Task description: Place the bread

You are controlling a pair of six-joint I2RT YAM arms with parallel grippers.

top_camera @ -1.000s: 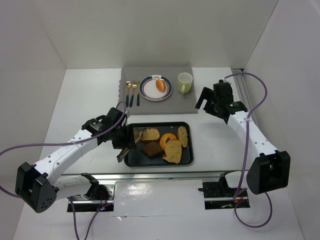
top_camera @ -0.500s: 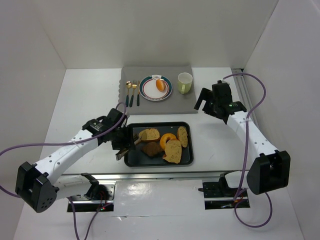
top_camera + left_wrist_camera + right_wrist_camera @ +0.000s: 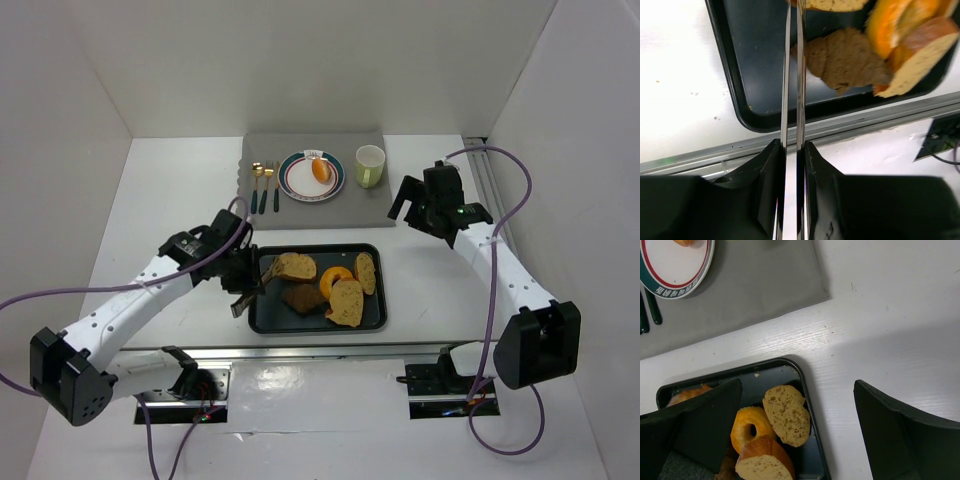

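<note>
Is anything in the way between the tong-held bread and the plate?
Nothing visible: only the tray rim and mat lie between the bread slice in the tongs and the plate, which holds an orange roll.

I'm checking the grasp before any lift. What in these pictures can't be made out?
- Tips of the metal tongs on the light bread slice: cut off by the top edge in the left wrist view, too small in the top view.
- Whether that slice is clear of the black tray: no view shows beneath it.
- Lettering on the white plate: too blurred in the right wrist view, too small in the top view.
</note>
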